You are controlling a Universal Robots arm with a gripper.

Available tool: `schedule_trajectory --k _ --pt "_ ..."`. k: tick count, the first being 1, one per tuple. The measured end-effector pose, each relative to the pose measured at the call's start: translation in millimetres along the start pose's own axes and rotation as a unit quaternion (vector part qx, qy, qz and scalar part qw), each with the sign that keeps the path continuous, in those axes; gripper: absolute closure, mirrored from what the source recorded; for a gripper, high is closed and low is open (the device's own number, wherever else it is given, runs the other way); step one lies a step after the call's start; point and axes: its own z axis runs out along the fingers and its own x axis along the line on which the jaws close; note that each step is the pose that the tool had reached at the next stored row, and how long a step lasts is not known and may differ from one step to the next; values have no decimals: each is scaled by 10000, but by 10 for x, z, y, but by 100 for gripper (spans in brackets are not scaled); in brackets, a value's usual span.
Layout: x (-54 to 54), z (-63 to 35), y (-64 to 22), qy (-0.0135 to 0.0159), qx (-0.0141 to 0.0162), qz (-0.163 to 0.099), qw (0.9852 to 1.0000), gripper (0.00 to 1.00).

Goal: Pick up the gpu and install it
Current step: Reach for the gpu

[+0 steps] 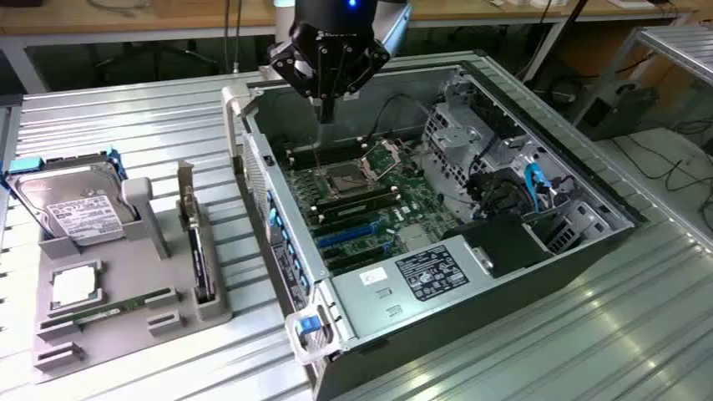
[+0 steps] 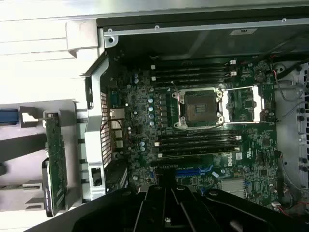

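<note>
Exterior view shows my gripper [image 1: 326, 115] with its fingers pressed together on nothing. It hangs over the far-left part of the open computer case [image 1: 279, 242], above the motherboard [image 1: 368, 200]. The gpu [image 1: 199, 251] is not in hand. It stands on edge in a slot of the grey parts tray [image 1: 212, 313], outside the case to the exterior view's left and nearer than the tool. Its long axis runs near to far, roughly parallel to the case's left wall.

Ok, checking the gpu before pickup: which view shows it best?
Wrist view: the gpu shows its green board face. In the exterior view it is edge-on, a thin dark strip standing in the grey holder.
</note>
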Motion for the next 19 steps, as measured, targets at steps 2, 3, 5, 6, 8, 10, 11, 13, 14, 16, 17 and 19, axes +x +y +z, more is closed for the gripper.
schedule_trajectory --k 2,3,5,6,8,10,11,13,14,16,17,19 --pt "0 0 0 0 -4 -1 10000 89" --pt "0 0 0 0 -6 -1 10000 89" --pt "0 0 0 1 -8 -2 10000 89" --pt "0 0 0 1 -8 -2 10000 89" --pt "0 0 0 1 -10 -2 10000 89" --pt "22 -2 -9 1 -11 -3 10000 89" --pt "65 -3 -31 1 -12 -3 10000 89" --pt "146 -7 -63 0 -11 -3 10000 89" --pt "198 -8 -78 0 -12 -2 10000 89" --pt "329 -14 -112 0 -11 -3 10000 89" --pt "376 -15 -123 0 -11 -2 10000 89" --pt "458 -18 -143 0 -12 -3 10000 89"
